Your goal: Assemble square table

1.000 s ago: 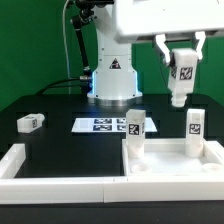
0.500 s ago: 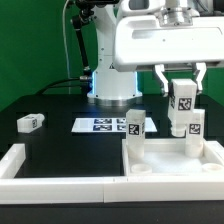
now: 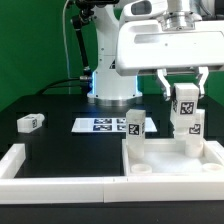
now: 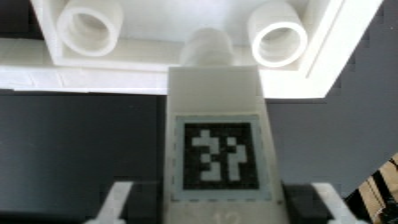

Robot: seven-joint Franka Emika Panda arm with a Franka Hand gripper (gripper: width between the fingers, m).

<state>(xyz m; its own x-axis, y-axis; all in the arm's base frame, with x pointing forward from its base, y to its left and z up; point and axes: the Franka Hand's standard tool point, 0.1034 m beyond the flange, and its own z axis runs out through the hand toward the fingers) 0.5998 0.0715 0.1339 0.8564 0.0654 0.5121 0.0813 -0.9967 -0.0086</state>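
Far off toward the exterior view's left of your claw (image 3: 184, 92), a loose leg (image 3: 32, 122) lies on its side on the dark table, not yet fetched. Closer to the claw on that side the marker board (image 3: 100, 125) lies flat. Just past it the first standing leg (image 3: 135, 127) is upright at a far corner of the tabletop (image 3: 170, 160).

The tabletop sits right below the claw, rim up. The claw is closed narrow on the held leg (image 3: 184, 106), which hangs upright, tag toward the camera, its lower end close over the tabletop. You cannot tell from here whether it touches.

Just beside the claw toward the exterior view's right, partly hidden behind the held leg, the second standing leg (image 3: 197, 128) is upright.

In the wrist view the fingers (image 4: 116, 200) flank the leg, and two open holes (image 4: 276, 40) lie beyond its tip, which lines up with neither.

You appear to be placing the third leg. The next move likely calls for a sideways shift until the tip centres over a free hole. Then lower it straight down, keeping clear of the neighbouring leg.
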